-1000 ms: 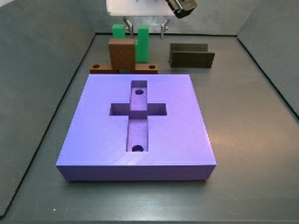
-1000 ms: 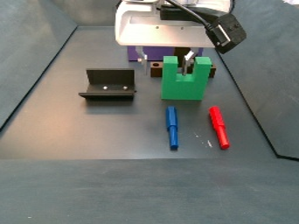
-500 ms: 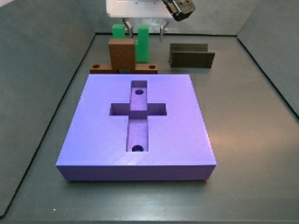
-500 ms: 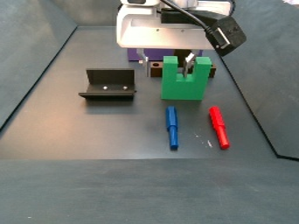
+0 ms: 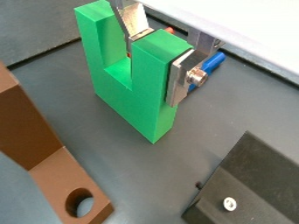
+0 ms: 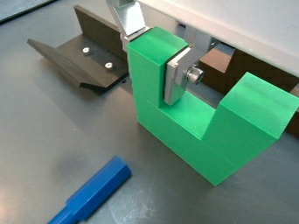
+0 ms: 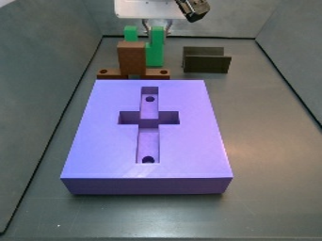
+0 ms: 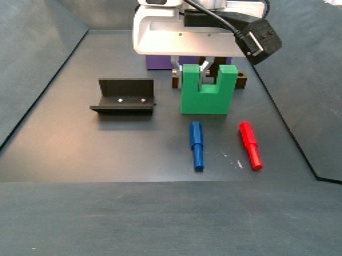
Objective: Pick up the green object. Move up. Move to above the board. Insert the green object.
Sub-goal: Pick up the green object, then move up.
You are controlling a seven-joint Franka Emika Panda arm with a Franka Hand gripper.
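The gripper [image 5: 160, 54] is clamped on one prong of the green object [image 5: 126, 80], silver fingers [image 6: 177, 77] pressed on both faces of that prong. The brown block [image 5: 38, 154] sits just beside it, the fixture [image 6: 84, 54] nearby. The board [image 7: 149, 133] lies beyond the brown block. No writing is legible anywhere.
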